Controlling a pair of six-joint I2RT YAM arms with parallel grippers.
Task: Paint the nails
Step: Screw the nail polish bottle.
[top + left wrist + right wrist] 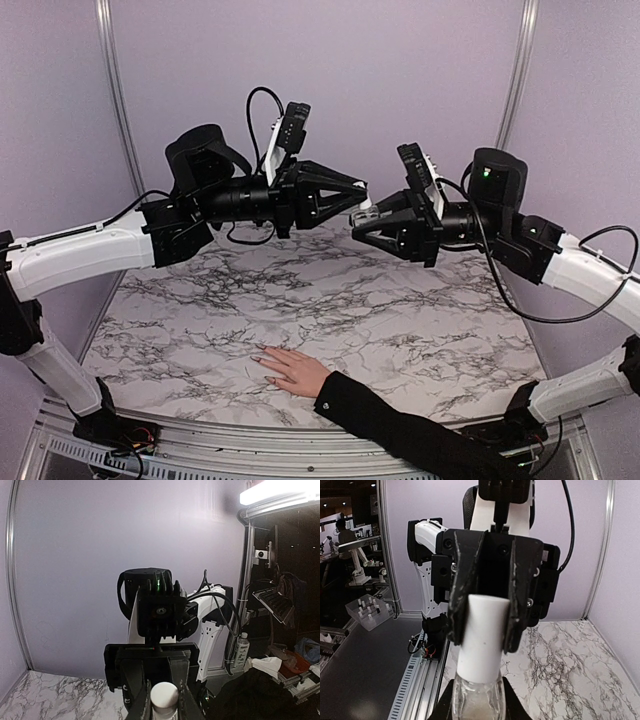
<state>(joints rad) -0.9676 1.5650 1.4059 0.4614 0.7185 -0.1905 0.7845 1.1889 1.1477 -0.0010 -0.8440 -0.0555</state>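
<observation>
Two-armed grip above the desk [180, 320].
The left end effector [360, 192] pinches the white cap [480, 630]; the right end effector [357, 220] opposite clamps the glass bottle [477, 697].

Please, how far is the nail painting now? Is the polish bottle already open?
Done: the right gripper is shut on the clear glass polish bottle and the left gripper on its white cylindrical cap, high above the marble table. In hand: opening; the cap sits on the neck, not yet off. Left: all painting. The pale hand in a black sleeve lies flat, its nails too small to judge.
</observation>
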